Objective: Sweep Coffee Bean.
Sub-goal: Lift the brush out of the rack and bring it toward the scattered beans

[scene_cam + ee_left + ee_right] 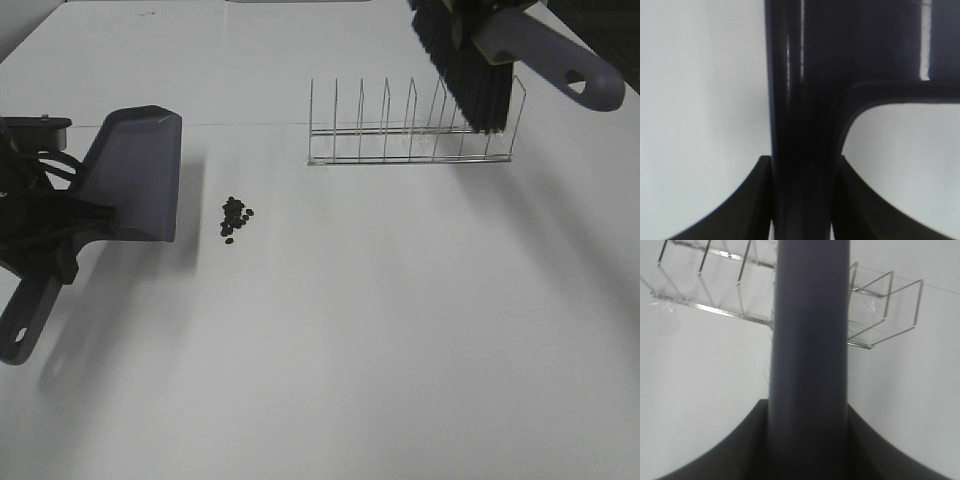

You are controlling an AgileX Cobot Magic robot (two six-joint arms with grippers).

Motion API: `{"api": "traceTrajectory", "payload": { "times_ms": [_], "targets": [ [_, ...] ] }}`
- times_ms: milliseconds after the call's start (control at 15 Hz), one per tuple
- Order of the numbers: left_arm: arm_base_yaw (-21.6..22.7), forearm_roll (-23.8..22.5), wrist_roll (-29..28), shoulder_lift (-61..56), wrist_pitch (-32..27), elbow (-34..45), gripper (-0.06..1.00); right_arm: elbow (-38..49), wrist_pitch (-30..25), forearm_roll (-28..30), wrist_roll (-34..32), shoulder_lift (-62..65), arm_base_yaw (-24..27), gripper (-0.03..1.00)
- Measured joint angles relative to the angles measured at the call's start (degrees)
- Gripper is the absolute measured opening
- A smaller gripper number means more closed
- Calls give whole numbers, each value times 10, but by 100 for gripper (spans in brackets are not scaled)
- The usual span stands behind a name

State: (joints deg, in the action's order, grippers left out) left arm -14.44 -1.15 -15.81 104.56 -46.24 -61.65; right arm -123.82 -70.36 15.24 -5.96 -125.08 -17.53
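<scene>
Gripping the dustpan (pixel 135 175) by its smooth grey-purple plastic handle, the left tool (pixel 802 160) is clamped on that bar from both sides, nearer than the wire rack (pixel 410 135) and well off to its left. The dustpan's scoop is a flat wedge with raised side walls, its lip facing the rack's side. The coffee beans (pixel 236 217), tiny dark ovals in a loose cluster, lie on the matte white counter (pixel 400 350) just beside that lip, nearer than the rack's left end. The rack is thin bright wire with upright loops. Above its right end hangs the brush (pixel 470 70), its dense black bristles pointing down. The right tool (pixel 805 407) pinches its rounded grey-purple handle.
</scene>
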Motion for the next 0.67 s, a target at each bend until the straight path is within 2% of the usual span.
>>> {"api": "traceTrajectory", "payload": {
  "times_ms": [333, 467, 667],
  "targets": [
    [-1, -10, -9, 4, -3, 0, 27, 113, 3, 119, -83, 0, -103, 35],
    [-8, -20, -14, 45, -26, 0, 27, 172, 21, 118, -103, -1, -117, 35],
    [-8, -23, -17, 75, -22, 0, 27, 175, 37, 119, -106, -11, -127, 35]
  ]
}}
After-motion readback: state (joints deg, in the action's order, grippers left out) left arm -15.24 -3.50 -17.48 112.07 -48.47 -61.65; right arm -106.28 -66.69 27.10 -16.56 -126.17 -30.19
